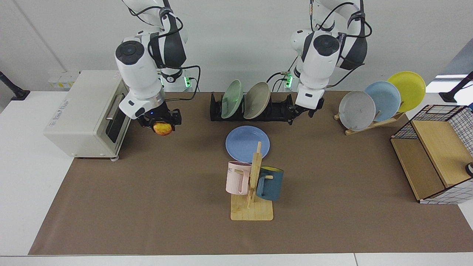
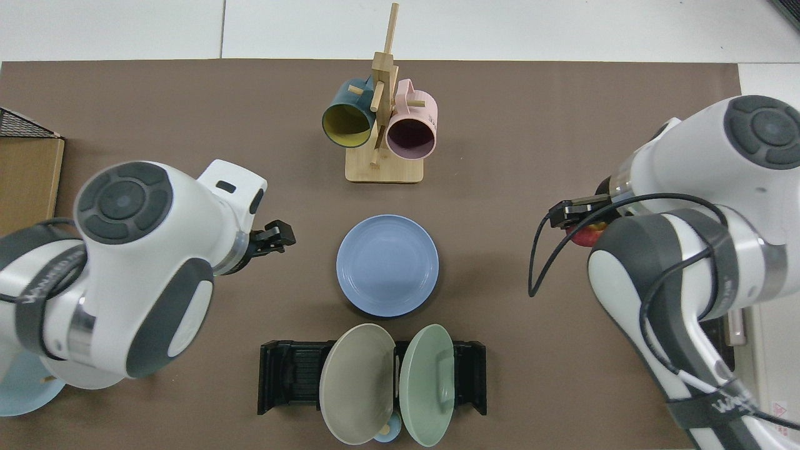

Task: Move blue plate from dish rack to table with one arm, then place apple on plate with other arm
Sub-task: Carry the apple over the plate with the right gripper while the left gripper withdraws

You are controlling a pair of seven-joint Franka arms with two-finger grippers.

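Facing view. You see the plate (image 1: 247,143) lying flat on the mat of the table (image 1: 147,207), just in front of the rack (image 1: 281,111) and behind the mug tree (image 1: 252,192). Nothing touches the plate. The rack holds a green plate (image 1: 231,99) and a beige plate (image 1: 256,100), both on edge. Your right pincer (image 1: 162,125) hangs above the mat beside the oven (image 1: 83,114), clamped on the apple (image 1: 163,129), well apart from the plate. Your left pincer (image 1: 303,111) hovers at the rack's bare end, near the wooden stand (image 1: 369,123); it holds nothing, but you cannot tell here how far the jaws stand apart.

Top view. The plate (image 2: 387,265) sits between the rack (image 2: 284,378) and the mug tree (image 2: 382,134). The left pincer (image 2: 275,235) is off the plate's rim, empty, its fingers wide apart. The right pincer (image 2: 578,212) grips the apple (image 2: 586,235), mostly hidden under the arm.
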